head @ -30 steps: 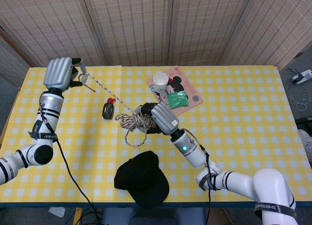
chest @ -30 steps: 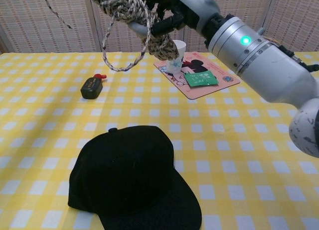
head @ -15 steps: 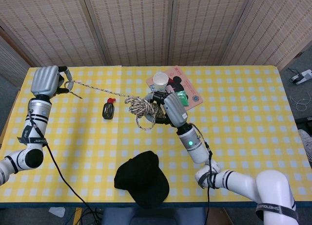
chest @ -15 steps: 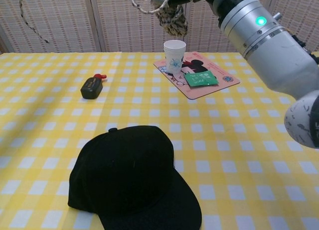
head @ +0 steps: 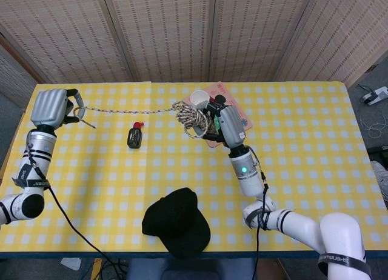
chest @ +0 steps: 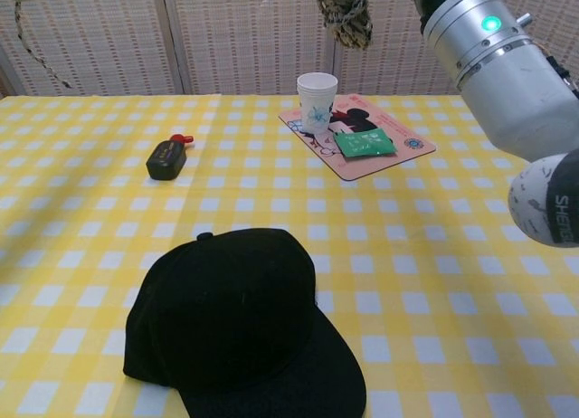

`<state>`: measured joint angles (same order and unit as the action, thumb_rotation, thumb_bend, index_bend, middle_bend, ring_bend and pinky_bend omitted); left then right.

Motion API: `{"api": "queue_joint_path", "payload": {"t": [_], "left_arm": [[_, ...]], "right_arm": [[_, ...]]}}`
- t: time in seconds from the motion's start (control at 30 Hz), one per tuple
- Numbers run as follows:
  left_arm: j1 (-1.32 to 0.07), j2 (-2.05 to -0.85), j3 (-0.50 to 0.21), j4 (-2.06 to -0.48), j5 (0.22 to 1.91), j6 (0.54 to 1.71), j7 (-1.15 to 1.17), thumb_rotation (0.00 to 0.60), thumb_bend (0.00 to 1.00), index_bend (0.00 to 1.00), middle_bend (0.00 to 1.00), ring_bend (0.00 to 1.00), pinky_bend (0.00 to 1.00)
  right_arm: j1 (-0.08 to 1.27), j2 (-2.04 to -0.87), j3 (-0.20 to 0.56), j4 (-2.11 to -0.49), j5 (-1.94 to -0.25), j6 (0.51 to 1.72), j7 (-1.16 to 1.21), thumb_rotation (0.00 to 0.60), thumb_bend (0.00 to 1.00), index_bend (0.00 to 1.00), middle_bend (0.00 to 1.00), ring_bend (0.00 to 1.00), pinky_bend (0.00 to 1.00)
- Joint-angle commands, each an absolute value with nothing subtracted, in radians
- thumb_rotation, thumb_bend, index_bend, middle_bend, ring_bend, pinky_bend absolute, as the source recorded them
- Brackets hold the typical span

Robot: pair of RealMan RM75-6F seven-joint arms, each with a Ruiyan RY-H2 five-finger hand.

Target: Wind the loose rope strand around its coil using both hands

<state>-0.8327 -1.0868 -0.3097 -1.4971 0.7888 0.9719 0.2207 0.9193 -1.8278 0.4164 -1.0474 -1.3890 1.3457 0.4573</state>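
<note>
Rope coil (head: 190, 117) hangs in the air, gripped by the right hand (head: 225, 123) above the pink mat (head: 241, 119). Its loose strand (head: 130, 110) runs nearly level leftward, taut, to the left hand (head: 50, 107), whose fingers close on the end near the table's (head: 303, 146) left edge. The braided cord is speckled tan and white. Below lie a paper cup (chest: 317, 95), a green packet (chest: 364, 143), a small dark bottle (head: 134, 137) and a black cap (head: 177, 222) at the near edge, with open checked cloth between.

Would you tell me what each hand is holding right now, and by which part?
The right hand grips the rope coil by its bundled loops; the left hand holds the loose strand near its far end.
</note>
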Motion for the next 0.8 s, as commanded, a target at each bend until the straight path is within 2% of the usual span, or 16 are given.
{"api": "queue_joint_path", "payload": {"t": [0.03,0.4,0.8], "left_arm": [[-0.813,-1.068,-0.307,-1.531,0.835,0.996,0.205,0.6,0.42,0.82,1.0,1.0,1.0],[-0.764,-1.017,-0.304,-1.662,1.079,1.114,0.158,0.6,0.42,0.82,1.0,1.0,1.0],[-0.762,-1.023,-0.321,-1.709,1.293,1.202,0.083,0.6,0.42,0.83,1.0,1.0,1.0]], "right_arm": [[0.926,-1.843,0.427,-1.032,-1.373,1.336,0.432,0.6,0.62,0.8,0.58,0.51,0.63],[0.975,-1.88,0.471,-1.034,-1.309,1.281,0.302,0.6,0.62,0.8,0.58,0.51,0.63],[1.024,-1.919,0.51,-1.04,-1.242,1.233,0.174,0.6,0.61,0.81,0.58,0.51,0.63]]}}
